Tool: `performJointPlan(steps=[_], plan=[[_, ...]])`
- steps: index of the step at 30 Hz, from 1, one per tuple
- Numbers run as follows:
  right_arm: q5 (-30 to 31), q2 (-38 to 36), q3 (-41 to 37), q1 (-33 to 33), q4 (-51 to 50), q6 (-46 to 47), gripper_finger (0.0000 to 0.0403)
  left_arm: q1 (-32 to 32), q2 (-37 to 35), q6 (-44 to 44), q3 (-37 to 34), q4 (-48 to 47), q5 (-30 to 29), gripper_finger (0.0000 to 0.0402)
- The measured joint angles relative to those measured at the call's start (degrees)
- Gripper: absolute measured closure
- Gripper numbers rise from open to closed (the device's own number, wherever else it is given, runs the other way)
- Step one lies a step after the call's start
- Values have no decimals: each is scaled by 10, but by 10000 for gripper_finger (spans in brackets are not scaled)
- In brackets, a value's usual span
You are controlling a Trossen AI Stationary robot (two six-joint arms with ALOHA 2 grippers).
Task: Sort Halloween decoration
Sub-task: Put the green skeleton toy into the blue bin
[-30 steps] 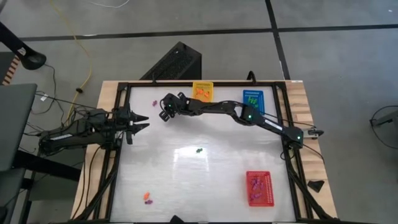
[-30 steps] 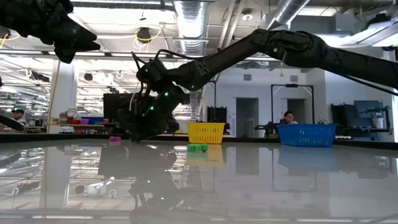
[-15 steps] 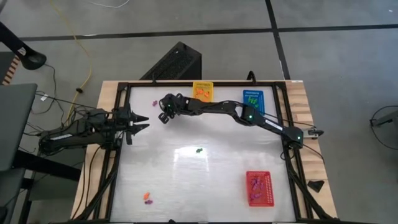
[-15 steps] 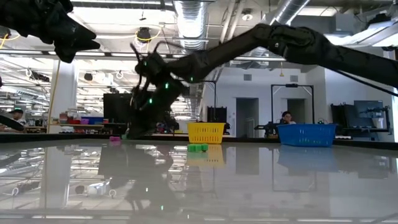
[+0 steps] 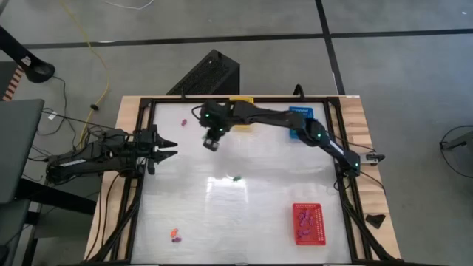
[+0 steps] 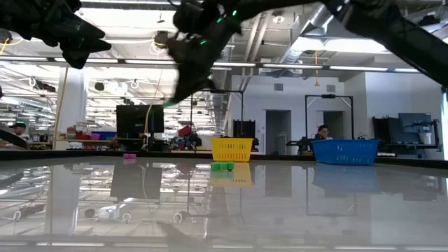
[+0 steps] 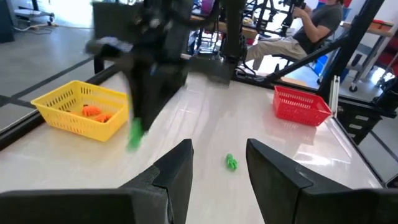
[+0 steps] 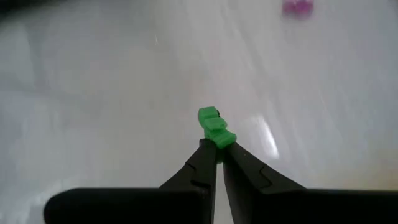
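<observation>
My right gripper [image 8: 217, 155] hangs well above the far-left part of the table [image 5: 212, 142] and is shut on a small green trinket [image 8: 213, 126], which shows as a green blur in the left wrist view [image 7: 134, 135]. My left gripper [image 5: 171, 148] waits open at the table's left edge, its fingers [image 7: 180, 163] level and empty. Loose decorations lie flat on the white tabletop. One is a green one [image 5: 236, 178] near the middle, one a purple one [image 5: 183, 122] at the far left. An orange and purple pair [image 5: 175, 236] lies at the near left. My right gripper pinches the green trinket's lower end [image 8: 219, 142] between the free ends of its two fingers. Most of the trinket sticks out beyond the tips. The fingers slant downward from above. The trinket is lifted clear of the table.
A yellow basket [image 6: 232, 148] holding orange pieces and a blue basket [image 5: 301, 114] stand along the far edge. My right arm partly covers the yellow one from above. A red basket [image 5: 309, 223] with trinkets stands at the near right. People sit in the room beyond the table.
My right gripper has risen from the tabletop to well above it. It has shifted a little toward the right and near edges and tipped. The green trinket has come up with it, clear of the table.
</observation>
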Motion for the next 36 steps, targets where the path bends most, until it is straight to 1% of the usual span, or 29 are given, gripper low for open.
performJointPlan(steps=[3, 6, 12, 15, 17, 18, 20, 22, 23, 27, 30, 33, 36], plan=[[4, -27, 0, -5, -115, -23, 350, 0, 0, 0, 0, 1, 0, 264], [25, -38, 0, -12, -212, -26, 350, 0, 0, 0, 0, 1, 0, 264], [72, -50, 0, -40, -343, -22, 351, 0, 0, -4, 0, -13, 2, 264], [99, -62, -4, -58, -360, -4, 356, 0, 0, -14, 0, -23, 2, 264], [101, -95, -41, -69, -355, 0, 360, 0, 0, -27, 0, -23, 4, 264], [107, -116, -65, -75, -354, 4, 361, 0, 0, -36, 0, -23, 9, 264], [141, -171, -135, -91, -352, 32, 362, -1, 0, -39, 0, -24, 28, 264], [184, -230, -235, -109, -344, 70, 362, -2, 0, -40, 0, -24, 51, 264], [195, -263, -291, -120, -326, 87, 363, -2, 0, -40, 0, -24, 57, 264], [196, -399, -504, -164, -216, 146, 363, -2, 0, -41, 0, -23, 58, 264], [195, -477, -633, -199, -148, 175, 363, -2, 0, -41, 0, -14, 51, 264], [195, -533, -724, -231, -72, 195, 363, -2, 0, -39, 0, -4, 37, 264], [195, -566, -774, -249, -22, 200, 359, -2, 0, -25, 0, 3, 12, 264]])
